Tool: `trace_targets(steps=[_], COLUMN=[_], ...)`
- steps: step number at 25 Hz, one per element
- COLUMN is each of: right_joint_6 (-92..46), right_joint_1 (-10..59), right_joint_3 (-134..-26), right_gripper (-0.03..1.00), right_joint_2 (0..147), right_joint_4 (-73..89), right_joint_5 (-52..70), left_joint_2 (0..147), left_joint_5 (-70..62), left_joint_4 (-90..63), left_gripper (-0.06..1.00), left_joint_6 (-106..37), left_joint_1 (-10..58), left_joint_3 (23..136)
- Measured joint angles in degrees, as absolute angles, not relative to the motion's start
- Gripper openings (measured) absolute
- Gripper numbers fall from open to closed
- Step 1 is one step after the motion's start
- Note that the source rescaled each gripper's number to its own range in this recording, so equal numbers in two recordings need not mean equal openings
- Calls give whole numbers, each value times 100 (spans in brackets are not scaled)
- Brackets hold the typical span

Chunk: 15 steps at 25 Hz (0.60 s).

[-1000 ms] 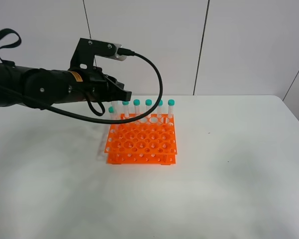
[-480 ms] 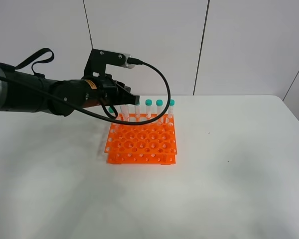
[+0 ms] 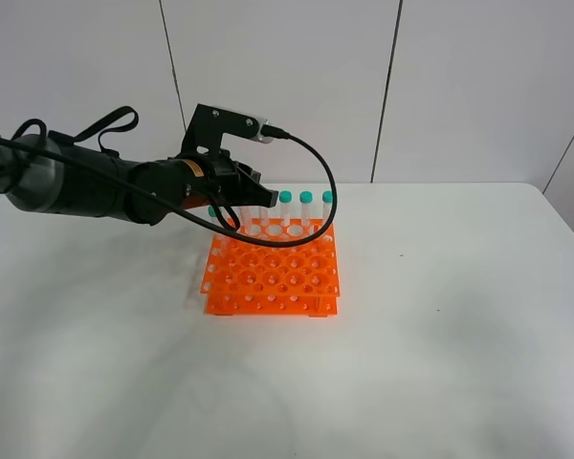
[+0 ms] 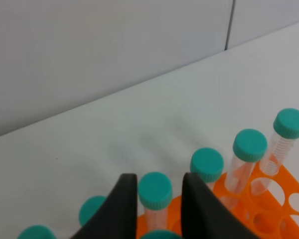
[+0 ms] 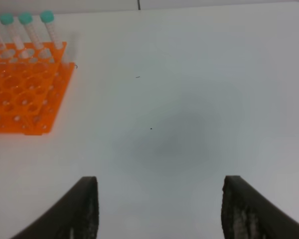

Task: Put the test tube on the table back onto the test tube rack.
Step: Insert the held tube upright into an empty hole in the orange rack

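In the left wrist view my left gripper (image 4: 157, 204) is shut and empty, its dark fingers near the teal caps. It hangs over the back row of the orange test tube rack (image 3: 273, 273), where teal-capped tubes (image 3: 307, 206) stand upright. From the high camera the left gripper (image 3: 253, 196) hides part of that row. My right gripper (image 5: 162, 214) is open over bare white table (image 5: 189, 99), with the rack (image 5: 25, 99) well off to one side.
Capped tubes (image 4: 249, 149) stand in the rack's back row. A black cable (image 3: 320, 191) loops from the left wrist over the rack. The white table (image 3: 440, 316) runs to a panelled wall behind.
The left arm has moved right and a little lower along the rack's back row, now covering tubes that showed before. The right gripper shows no earlier view.
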<state>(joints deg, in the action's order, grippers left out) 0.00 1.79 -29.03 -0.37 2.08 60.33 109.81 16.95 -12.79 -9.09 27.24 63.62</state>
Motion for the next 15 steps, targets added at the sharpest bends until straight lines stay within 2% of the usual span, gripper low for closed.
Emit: trace_targets(steps=[15], right_joint_6=[0], right_joint_1=[179], right_joint_3=[-2903], right_gripper=[65], right_joint_2=[-37], right_joint_4=[208], right_joint_5=[6033], left_joint_2=[11094], left_joint_5=[1559], left_joint_4=[-1279], left_gripper=[1], left_joint_6=[-1122], left_joint_1=[2570], left_joint_3=[6429])
